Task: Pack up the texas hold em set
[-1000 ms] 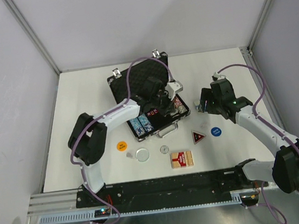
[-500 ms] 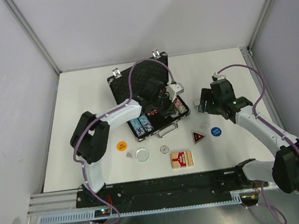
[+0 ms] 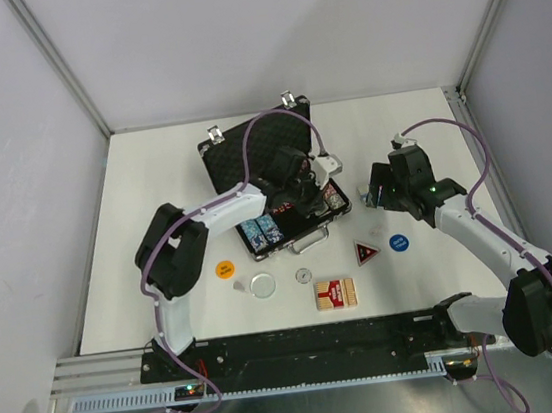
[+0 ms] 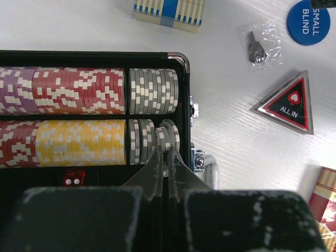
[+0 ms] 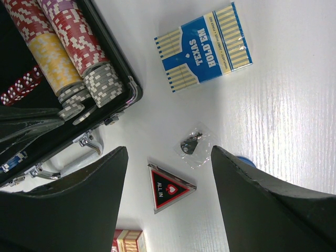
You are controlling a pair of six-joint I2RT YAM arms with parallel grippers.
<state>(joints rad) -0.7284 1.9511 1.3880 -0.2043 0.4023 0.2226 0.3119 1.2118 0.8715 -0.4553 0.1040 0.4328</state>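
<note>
The black briefcase (image 3: 249,149) lies open, its lid leaning back. Rows of poker chips (image 4: 79,97) and red dice (image 4: 74,177) sit in it. My left gripper (image 3: 307,195) reaches into the case's right end. In the left wrist view the left gripper (image 4: 165,152) is shut on a tilted grey chip (image 4: 169,134) at the end of the near row. My right gripper (image 3: 380,194) is open and empty, and in its wrist view (image 5: 169,152) it hovers above the red triangle (image 5: 167,188) and a small key bag (image 5: 191,144). A blue card deck (image 5: 203,46) lies beside the case.
On the table in front of the case lie the red card deck (image 3: 335,294), the blue button (image 3: 398,243), the orange button (image 3: 223,269), a clear round button (image 3: 262,286) and a small disc (image 3: 302,275). The case handle (image 5: 86,144) juts toward the triangle.
My left arm has moved slightly down over the case's right end. The right arm has not moved.
</note>
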